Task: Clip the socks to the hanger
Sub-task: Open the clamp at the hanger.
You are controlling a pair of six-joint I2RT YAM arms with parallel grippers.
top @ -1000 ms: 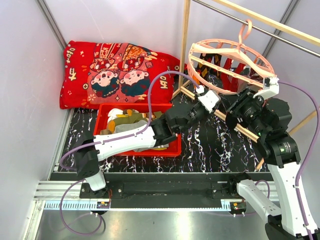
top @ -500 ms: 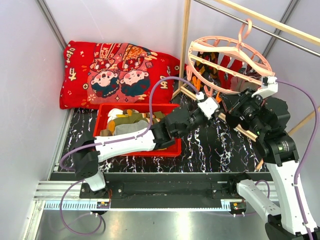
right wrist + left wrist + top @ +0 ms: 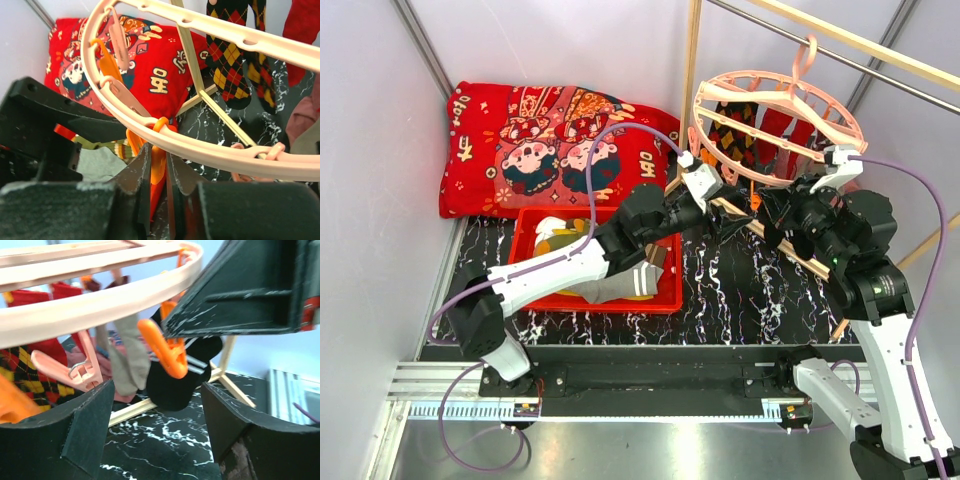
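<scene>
The hanger (image 3: 225, 31) hangs by its hook from a rack pole (image 3: 880, 52) above the bench's (image 3: 750, 290) far right corner. At the ring's near rim the right gripper (image 3: 158, 155) is clenched on an orange clip (image 3: 158, 172). A black sock (image 3: 175, 387) with white stripes dangles just behind that clip. It hangs beyond the left gripper's (image 3: 157, 400) widely spread fingers and touches neither. Whether the clip's teeth bite the sock is hidden by the clip itself. A grey sock (image 3: 127, 365) hangs beside it, blurred, and an argyle sock (image 3: 227, 65) hangs farther along the rim.

Orange clip (image 3: 158, 169) bottom sticks out below right claw (image 3: 157, 153).
</scene>
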